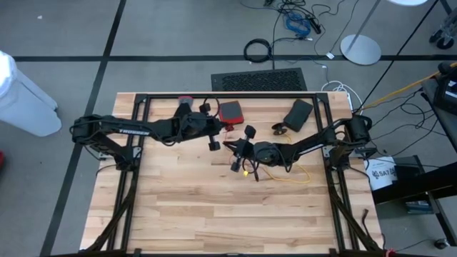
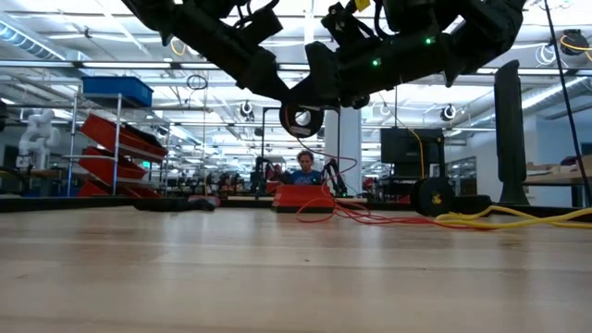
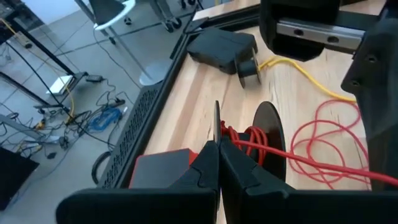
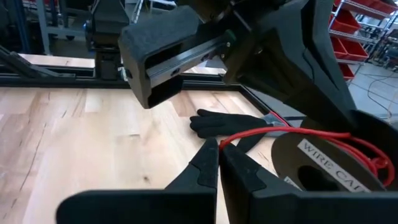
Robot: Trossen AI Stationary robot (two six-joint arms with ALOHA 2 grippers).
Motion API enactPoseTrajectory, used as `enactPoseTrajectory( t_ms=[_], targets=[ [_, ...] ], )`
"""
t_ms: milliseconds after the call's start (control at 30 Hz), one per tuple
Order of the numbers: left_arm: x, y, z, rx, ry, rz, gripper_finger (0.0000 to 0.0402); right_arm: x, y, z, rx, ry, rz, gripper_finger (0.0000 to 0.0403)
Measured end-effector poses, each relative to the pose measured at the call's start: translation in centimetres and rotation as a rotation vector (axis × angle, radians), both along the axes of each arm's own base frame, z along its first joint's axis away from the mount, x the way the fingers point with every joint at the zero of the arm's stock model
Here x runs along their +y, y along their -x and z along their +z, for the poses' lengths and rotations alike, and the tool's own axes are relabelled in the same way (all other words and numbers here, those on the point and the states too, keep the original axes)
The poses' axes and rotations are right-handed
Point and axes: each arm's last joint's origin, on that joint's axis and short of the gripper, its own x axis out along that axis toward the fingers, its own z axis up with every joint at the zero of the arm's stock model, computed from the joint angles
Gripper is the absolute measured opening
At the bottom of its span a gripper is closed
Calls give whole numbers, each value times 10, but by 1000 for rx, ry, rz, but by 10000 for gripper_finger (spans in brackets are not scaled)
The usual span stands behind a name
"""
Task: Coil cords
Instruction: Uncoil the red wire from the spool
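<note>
A black spool (image 2: 301, 118) wound with thin red cord (image 3: 245, 138) hangs above the middle of the table, and my left gripper (image 3: 219, 152) is shut on it. My right gripper (image 4: 219, 152) meets it from the right side (image 1: 230, 148) and is shut on the red cord that leaves the spool. More red cord lies in loose loops (image 3: 329, 134) on the wood. A long yellow cord (image 1: 289, 175) lies on the table under the right arm. My left gripper pinches one thin flange of the spool (image 3: 217, 121) between its two fingers, edge-on, coming nearly level from the table's left. The spool is lifted clear of the table. My right gripper pinches the red cord (image 4: 231, 139) at its fingertips, coming nearly level from the right. From there the cord runs in a nearly straight line to the spool (image 4: 323, 168).
A red box (image 1: 230, 112) and a black case (image 1: 298, 114) sit near the far edge, with a small black reel (image 3: 249, 65) beside the case. A black glove (image 4: 224, 121) lies on the wood. A black frame (image 1: 214, 96) borders the table.
</note>
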Motion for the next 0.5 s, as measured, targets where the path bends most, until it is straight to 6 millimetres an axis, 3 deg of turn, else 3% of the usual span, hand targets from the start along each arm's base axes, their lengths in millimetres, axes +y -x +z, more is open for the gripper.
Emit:
enactPoseTrajectory(
  t_ms=[300,500],
  targets=[
    [0,5,-10,103,27,22,0,-5,3,-13,104,-72,-44,0],
    [2,-4,-39,208,71,53,0,-6,8,-25,194,-177,-72,0]
  ],
)
